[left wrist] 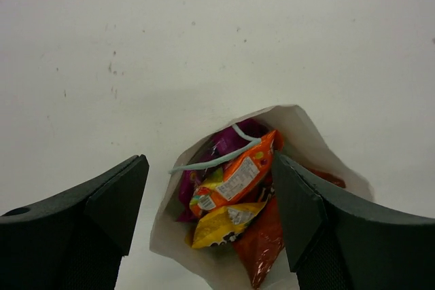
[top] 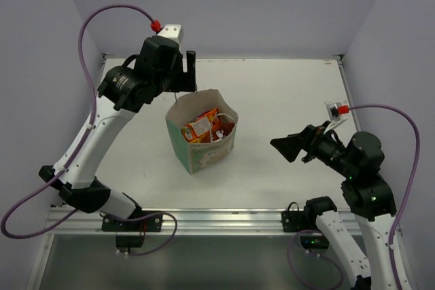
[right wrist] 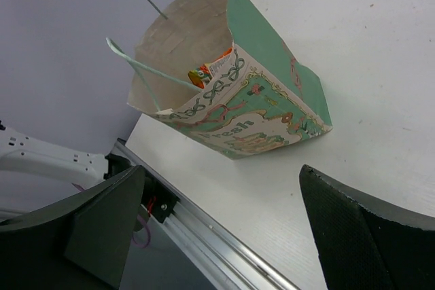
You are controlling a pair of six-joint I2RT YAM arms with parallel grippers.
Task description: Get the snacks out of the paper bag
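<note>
The paper bag (top: pixel 201 147) stands upright and open in the middle of the table, with mint sides and a cream printed face (right wrist: pixel 251 123). Several snacks (top: pixel 202 125) lie inside it: an orange packet (left wrist: pixel 239 176), a yellow one (left wrist: pixel 221 225), a red one (left wrist: pixel 264 244) and a purple one (left wrist: pixel 230 142). A mint handle (left wrist: pixel 214 159) lies across them. My left gripper (top: pixel 189 73) hangs open above the bag's far rim, looking down into the opening (left wrist: pixel 209 181), and holds nothing. My right gripper (top: pixel 283 146) is open and empty to the right of the bag (right wrist: pixel 221 174).
An aluminium rail (top: pixel 217 219) runs along the table's near edge and also shows in the right wrist view (right wrist: pixel 224 246). White walls close off the back and sides. A small fitting with a red plug (top: pixel 334 109) sits on my right arm's wrist.
</note>
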